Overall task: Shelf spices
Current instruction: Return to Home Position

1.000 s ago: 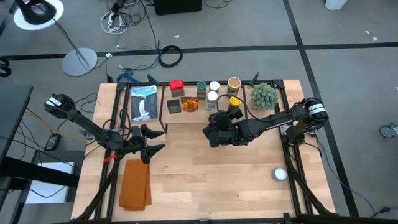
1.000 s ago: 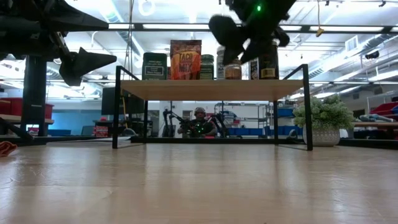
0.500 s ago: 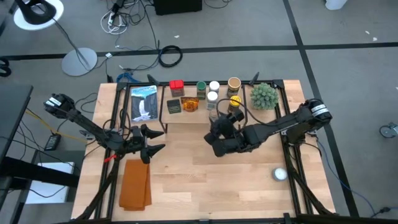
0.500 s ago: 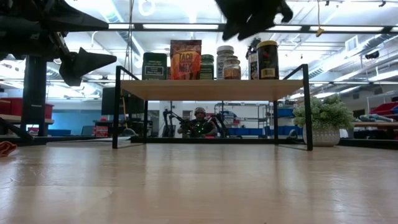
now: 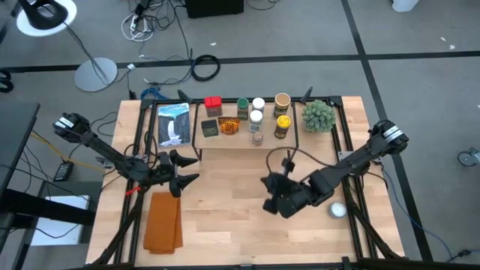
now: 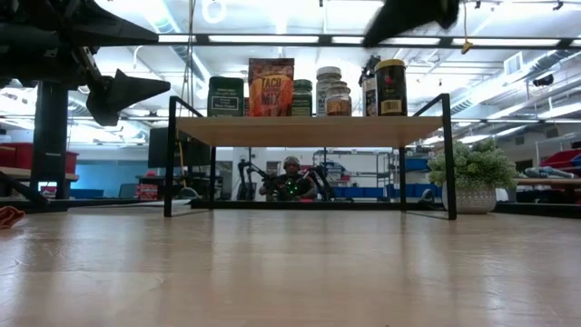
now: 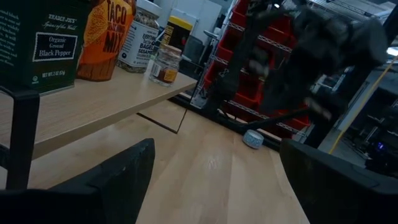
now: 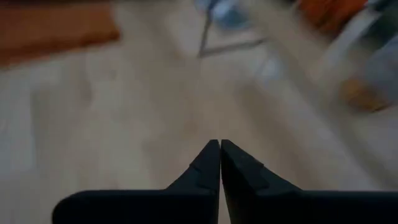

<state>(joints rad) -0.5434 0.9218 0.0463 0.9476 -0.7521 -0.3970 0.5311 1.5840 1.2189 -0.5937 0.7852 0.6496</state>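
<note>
At the lower centre of the high view, the right gripper (image 5: 270, 196) is being held over the tabletop (image 5: 225, 225). Its fingers are being pressed together on nothing, and its arm is being stretched in from the right edge. At centre left, the left gripper (image 5: 187, 169) is being held spread wide above an orange cloth (image 5: 163, 221). The spices (image 5: 251, 116) are being carried by the shelf (image 5: 225, 141) at upper centre, just left of a green plant ball (image 5: 318, 115).
</note>
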